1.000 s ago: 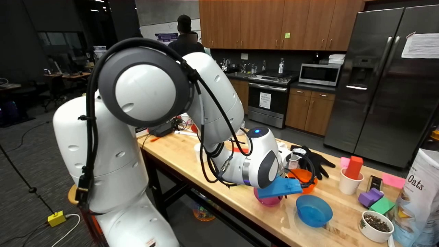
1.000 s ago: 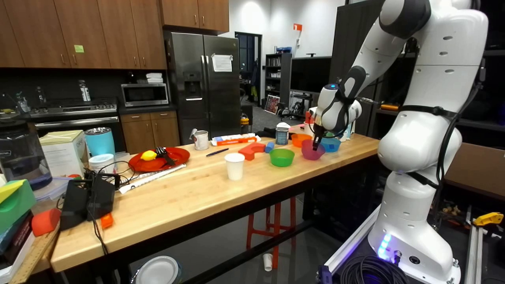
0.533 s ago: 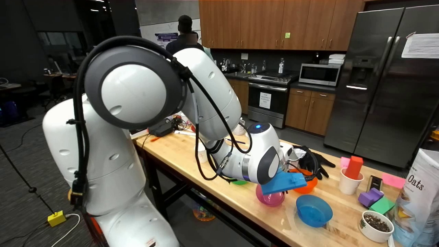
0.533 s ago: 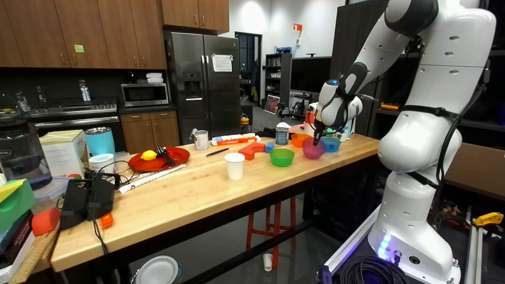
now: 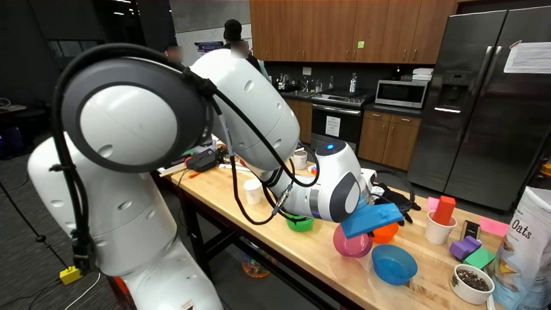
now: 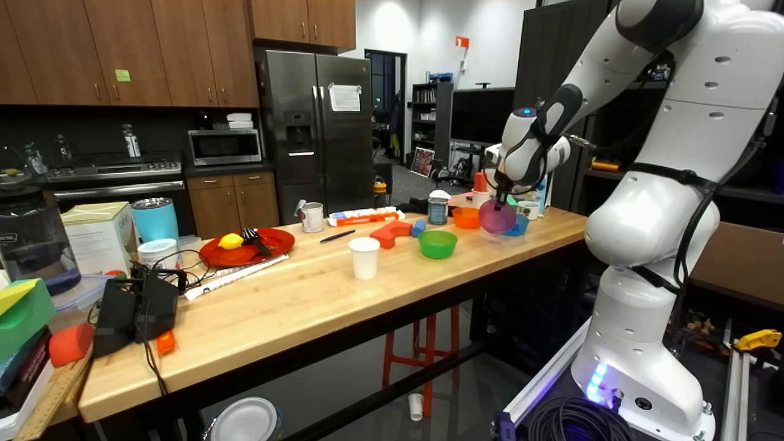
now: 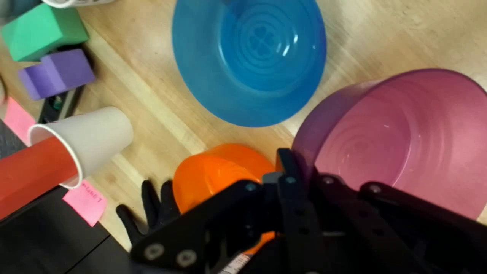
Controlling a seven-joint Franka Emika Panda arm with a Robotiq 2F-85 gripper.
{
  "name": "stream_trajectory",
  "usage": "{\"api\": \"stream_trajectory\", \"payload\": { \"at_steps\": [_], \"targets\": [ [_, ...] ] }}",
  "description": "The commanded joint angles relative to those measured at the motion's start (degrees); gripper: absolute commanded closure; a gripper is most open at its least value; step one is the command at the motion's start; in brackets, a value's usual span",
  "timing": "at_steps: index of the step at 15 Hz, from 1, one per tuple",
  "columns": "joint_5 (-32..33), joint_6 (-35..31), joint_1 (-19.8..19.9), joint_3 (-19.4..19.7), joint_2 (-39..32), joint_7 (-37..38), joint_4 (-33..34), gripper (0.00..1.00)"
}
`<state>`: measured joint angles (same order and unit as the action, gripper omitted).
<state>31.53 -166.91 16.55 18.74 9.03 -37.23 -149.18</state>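
In the wrist view, farthest to the left of your hand (image 7: 299, 167), you have a green block (image 7: 45, 32) with a purple block (image 7: 62, 72) just beside it, both well apart from the hand. Next comes a white cup (image 7: 102, 129) on the wooden surface (image 7: 146, 152), a red block (image 7: 36, 171) sticking out of its mouth and a pink note (image 7: 85, 201) just beside it. A black glove (image 7: 151, 205) follows, then an orange bowl (image 7: 217, 175), near your hand on its left and partly hidden behind it. The blue bowl (image 7: 251, 57) stands upright above your hand in this view, slightly to its left. Your hand is clamped on the rim of the pink bowl (image 7: 430, 152), which opens to the right of it, tilted, its inside facing the camera. In both exterior views, again left to right, you see a green bowl (image 6: 438, 245) to the left of your hand, the pink bowl right under it, and the blue bowl just to its right. The pink bowl's base is clear of the surface.
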Motion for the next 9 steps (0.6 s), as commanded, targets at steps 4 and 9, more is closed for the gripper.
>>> {"api": "stream_trajectory", "payload": {
  "at_steps": [4, 9],
  "targets": [
    [6.2, 7.8, 0.7, -1.3, 6.5, -4.3, 4.8, 0.99],
    [8.3, 5.8, -1.2, -2.9, 5.5, -9.6, 7.5, 0.99]
  ]
}}
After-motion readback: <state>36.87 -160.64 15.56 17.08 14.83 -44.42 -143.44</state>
